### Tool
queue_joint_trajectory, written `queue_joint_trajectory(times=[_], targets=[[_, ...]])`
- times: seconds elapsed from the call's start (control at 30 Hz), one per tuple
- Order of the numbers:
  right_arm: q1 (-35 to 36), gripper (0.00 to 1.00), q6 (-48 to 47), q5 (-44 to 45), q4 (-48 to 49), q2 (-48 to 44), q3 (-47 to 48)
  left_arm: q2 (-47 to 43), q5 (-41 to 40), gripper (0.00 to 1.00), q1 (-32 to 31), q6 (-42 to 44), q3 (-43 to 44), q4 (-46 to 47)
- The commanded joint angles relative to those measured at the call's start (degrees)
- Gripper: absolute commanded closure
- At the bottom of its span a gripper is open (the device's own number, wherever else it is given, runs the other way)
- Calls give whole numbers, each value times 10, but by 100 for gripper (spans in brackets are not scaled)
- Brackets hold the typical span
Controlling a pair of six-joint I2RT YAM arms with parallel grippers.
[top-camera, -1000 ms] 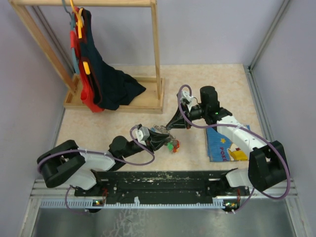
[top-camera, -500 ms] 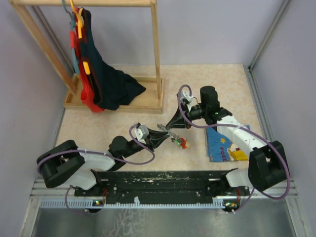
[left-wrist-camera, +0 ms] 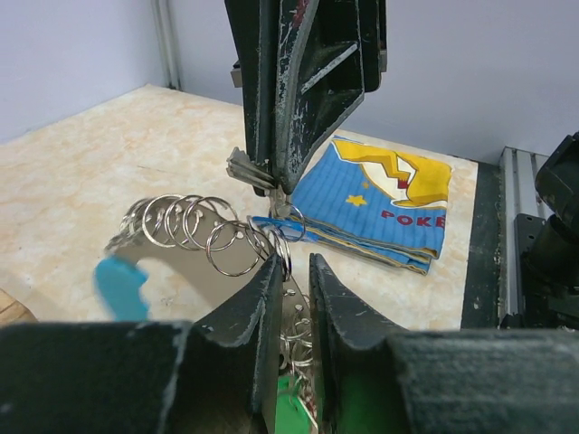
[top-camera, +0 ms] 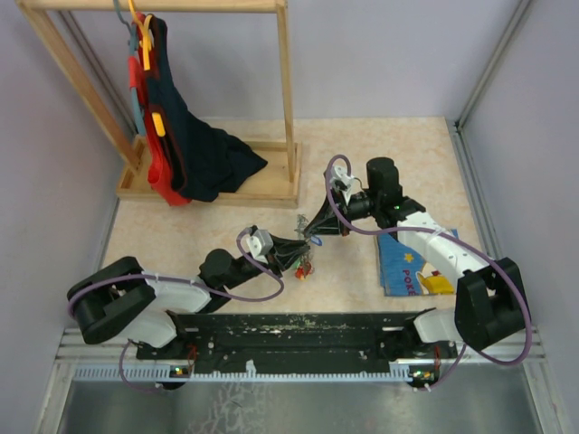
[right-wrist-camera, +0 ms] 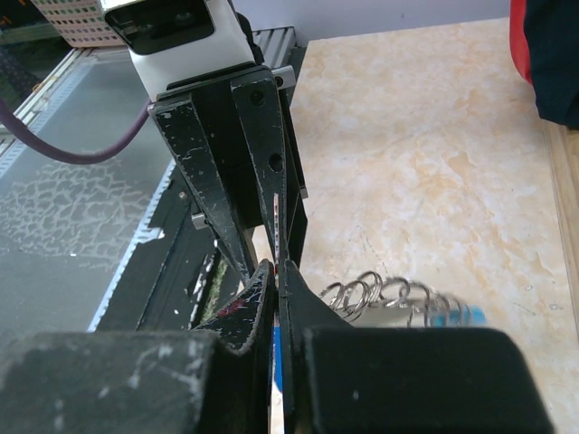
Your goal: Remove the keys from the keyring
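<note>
Clothes rack (top-camera: 287,90), blue folded cloth (top-camera: 404,264)

- Left arm (top-camera: 172,294): lies low, reaching forward and to its right toward the middle of the workspace, elbow bent.
- Left gripper (top-camera: 297,246): points up and away to the right; jaws drawn close with a slim gap, rings of the keyring (left-wrist-camera: 194,231) caught between the tips.
- Right arm (top-camera: 434,244): folded up from its base, forearm angled in to its left.
- Right gripper (top-camera: 314,231): points down-left, jaws pressed together, pinching the keyring.
- Both gripper tips sit just beside each other, nearly nose to nose.
</note>
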Motion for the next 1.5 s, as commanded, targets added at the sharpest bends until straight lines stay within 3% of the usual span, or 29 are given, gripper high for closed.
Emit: queue_joint_trajectory(times=[0.0,0.67,0.83,0.97,1.1,1.3,1.47], targets=[[-5,100,8,-23,40,-15,28,1,-7,76,-3,9,12,16],[-5,100,37,-32,76,-15,19,8,-6,82,-3,16,22,13],[-5,100,37,-31,77,-15,18,6,-4,87,-3,19,22,12],[-5,100,36,-30,77,-15,18,1,0,99,-2,24,21,8],[-5,100,31,-30,71,-15,19,-13,3,100,-2,32,17,-5],[-5,100,9,-39,45,-16,26,-64,16,100,0,57,26,-97],[-5,100,20,-60,57,-16,28,-113,66,100,11,91,79,-275]])
